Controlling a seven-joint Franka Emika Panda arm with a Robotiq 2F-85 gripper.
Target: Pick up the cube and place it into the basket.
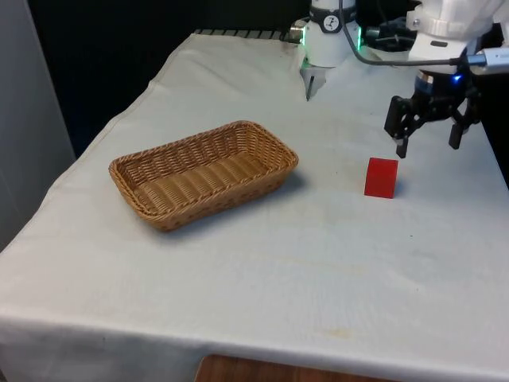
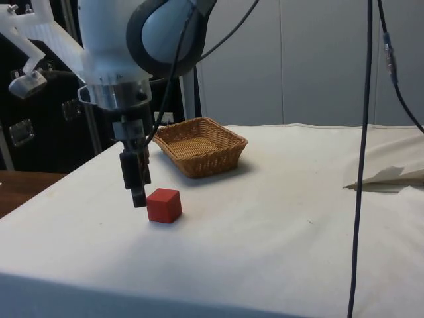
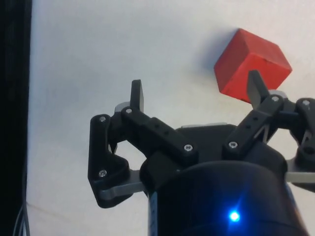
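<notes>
Gripper: hovering beside the cube, fingers spread apart (nothing held).
Basket: sitting well apart.

A small red cube is seen resting flat on the white-clothed counter, right of centre in the front view. An oblong woven wicker basket, open and upright, is set well apart at centre left.
</notes>
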